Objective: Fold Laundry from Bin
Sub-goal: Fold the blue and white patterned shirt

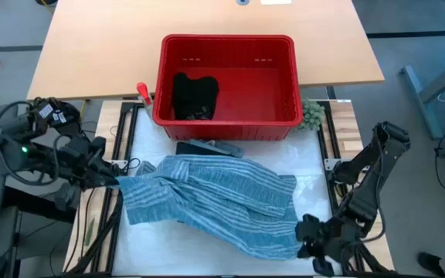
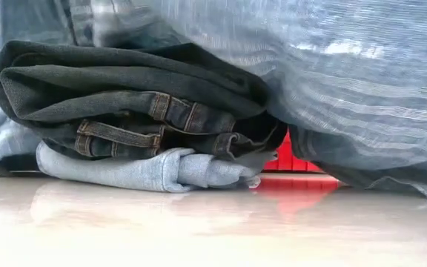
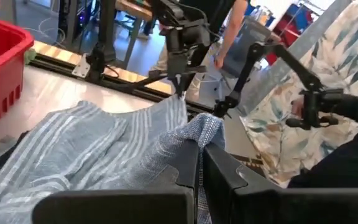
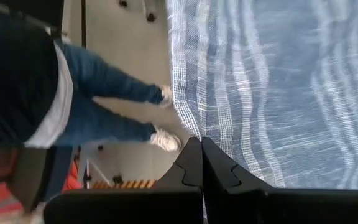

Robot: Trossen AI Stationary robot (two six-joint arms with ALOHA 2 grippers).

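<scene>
High view — pale table (image 1: 230, 259) under striped garment (image 1: 207, 197), beside red bin (image 1: 226, 77).

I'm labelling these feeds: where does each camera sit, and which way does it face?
High: overhead, looking down on the bin, striped garment and both arms.
Low: at tabletop height, facing folded jeans; no arm shows.
Left wrist: past its shut fingers, which pinch the striped garment, to the right arm.
Right wrist: past its shut fingers to striped cloth and a person behind.
All four share the striped garment.

Light wooden table (image 1: 207, 38) behind the white work surface (image 1: 230, 259), grey floor (image 1: 416, 31) around.
</scene>
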